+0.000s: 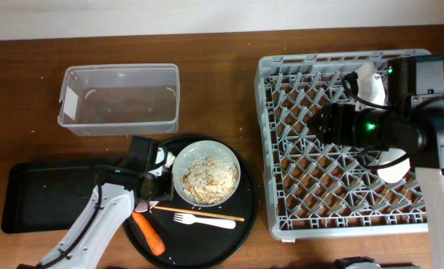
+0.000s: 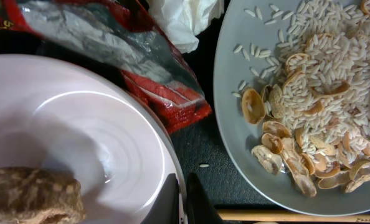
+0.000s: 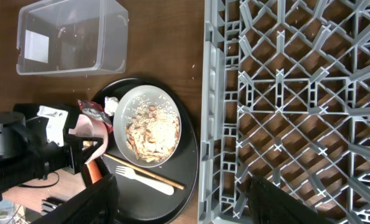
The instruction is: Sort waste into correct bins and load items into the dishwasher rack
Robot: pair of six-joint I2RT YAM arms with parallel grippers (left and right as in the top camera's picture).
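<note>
Left tool [image 2: 182,200] pinched narrow on rim of small pale plate [image 2: 79,137] on round black tray [image 1: 207,243], brown food lump [image 2: 29,196] loose on it, probably rigid, glazed, slippery, so keep level; right tool [image 3: 184,190] partly open over dishwasher rack [image 3: 297,93].

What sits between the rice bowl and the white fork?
Wooden chopsticks, lying across the round black tray between bowl and fork; seen in overhead view.

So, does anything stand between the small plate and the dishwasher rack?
Yes. Seen from overhead, the white bowl of leftovers sits on the round tray between the small pale plate and the dishwasher rack. The brown food lump also lies on the plate, and the red wrapper lies along its rim.
</note>
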